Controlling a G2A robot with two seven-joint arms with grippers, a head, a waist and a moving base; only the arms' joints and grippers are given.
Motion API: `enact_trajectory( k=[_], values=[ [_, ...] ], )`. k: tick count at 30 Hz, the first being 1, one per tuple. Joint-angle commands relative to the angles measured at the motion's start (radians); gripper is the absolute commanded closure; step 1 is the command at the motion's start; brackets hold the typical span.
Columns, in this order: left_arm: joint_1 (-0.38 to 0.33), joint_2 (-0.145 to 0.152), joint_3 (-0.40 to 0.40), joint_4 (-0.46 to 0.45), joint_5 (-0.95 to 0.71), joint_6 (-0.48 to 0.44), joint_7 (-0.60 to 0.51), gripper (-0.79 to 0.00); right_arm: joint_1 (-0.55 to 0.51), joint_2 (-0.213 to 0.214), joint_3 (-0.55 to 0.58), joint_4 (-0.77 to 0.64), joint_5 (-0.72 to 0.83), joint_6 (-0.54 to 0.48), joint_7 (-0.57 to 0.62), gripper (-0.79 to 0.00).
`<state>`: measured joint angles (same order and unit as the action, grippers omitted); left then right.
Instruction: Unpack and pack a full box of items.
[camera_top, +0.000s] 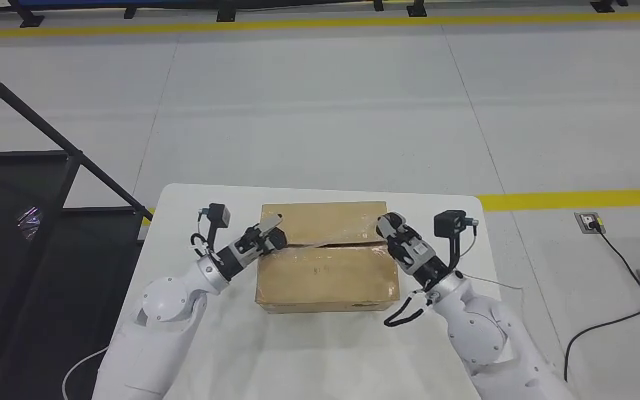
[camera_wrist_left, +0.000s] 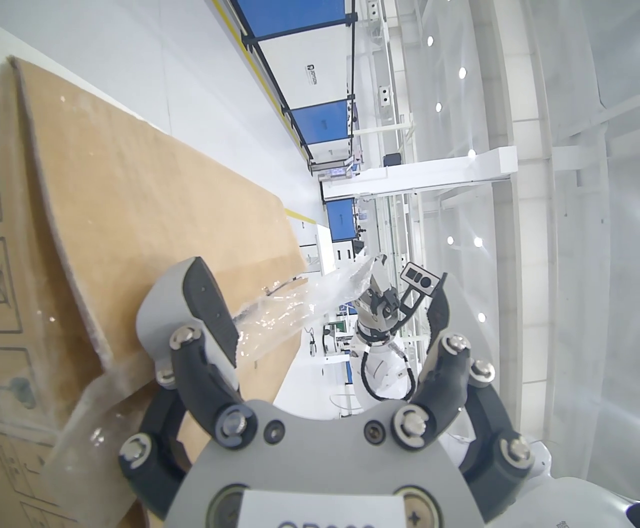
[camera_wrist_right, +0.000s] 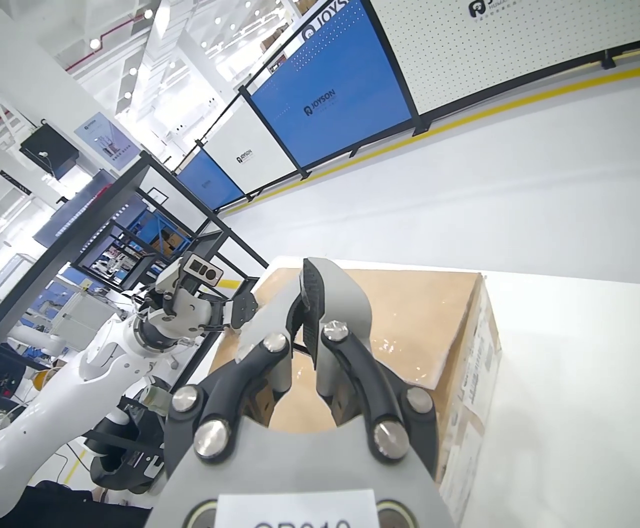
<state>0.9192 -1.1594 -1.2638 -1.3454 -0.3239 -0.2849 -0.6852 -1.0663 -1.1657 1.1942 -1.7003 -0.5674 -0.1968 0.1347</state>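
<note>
A brown cardboard box (camera_top: 325, 272) (camera_wrist_left: 125, 200) (camera_wrist_right: 420, 320) stands closed in the middle of the white table (camera_top: 200, 205). A strip of clear tape (camera_top: 330, 241) (camera_wrist_left: 300, 305) is peeled up and stretches across the box's top seam. My right gripper (camera_top: 388, 228) (camera_wrist_right: 300, 295) is over the box's right end, shut on the strip's far end. It is the far gripper (camera_wrist_left: 377, 295) in the left wrist view. At the box's left end, my left gripper (camera_top: 272, 238) (camera_wrist_left: 320, 295) stands open, with the tape running past one finger (camera_wrist_left: 210, 310).
A black frame with dark netting (camera_top: 40, 230) stands beside the table's left edge. A thin cable (camera_top: 490, 282) lies on the table to the right of the box. Bare table surface lies in front of the box.
</note>
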Motion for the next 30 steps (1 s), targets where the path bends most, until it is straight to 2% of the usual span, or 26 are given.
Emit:
enact_trajectory(
  k=[1,11,30],
  values=[
    [0.003,0.0,0.001,-0.011,0.001,-0.001,-0.002,-0.785,-0.003,-0.001,0.004,0.0,0.001,-0.003,0.006,0.0],
    [0.006,-0.005,0.02,-0.047,0.017,0.01,0.005,-0.785,-0.022,-0.003,0.028,0.002,-0.005,-0.016,0.011,0.0],
    [-0.051,-0.027,0.089,0.024,0.037,0.026,0.027,-0.785,-0.016,-0.017,0.023,0.043,-0.049,0.025,0.028,0.0]
  ],
)
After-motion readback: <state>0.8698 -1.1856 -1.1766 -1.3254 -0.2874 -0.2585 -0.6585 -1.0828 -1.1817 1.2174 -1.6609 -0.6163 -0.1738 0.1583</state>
